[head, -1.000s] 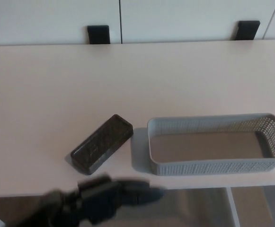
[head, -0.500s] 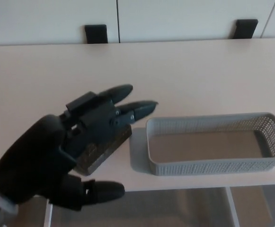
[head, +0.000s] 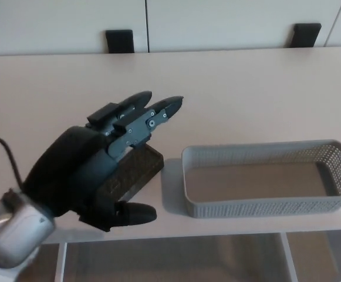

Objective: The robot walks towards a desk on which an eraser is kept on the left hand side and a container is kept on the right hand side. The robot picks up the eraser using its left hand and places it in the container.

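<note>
your left hand [head: 94, 170] hangs over the near left part of the desk [head: 246, 100] with its digits spread and holding nothing: the two fingers [head: 152, 108] reach toward the far side, above the eraser, and the thumb [head: 132, 214] sticks out on the near side, just short of the desk's front edge. that spread looks like a pre-grasp, with fingers and thumb set to come down on opposite long sides of the block. whether any part of the hand touches the eraser you cannot tell from this angle, since the palm hides most of it.

the eraser [head: 138, 173] lies flat on the desk, just left of the container, with a narrow strip of bare desk between them. only its right end and part of one side show: a dark, blocky board eraser with a speckled top, lying at a slant to the desk edge.

the container [head: 264, 205] is a long grey mesh tray, empty, sitting near the front edge on the right with its open top clear, so the carry across should be short. your right hand is not in view.
</note>
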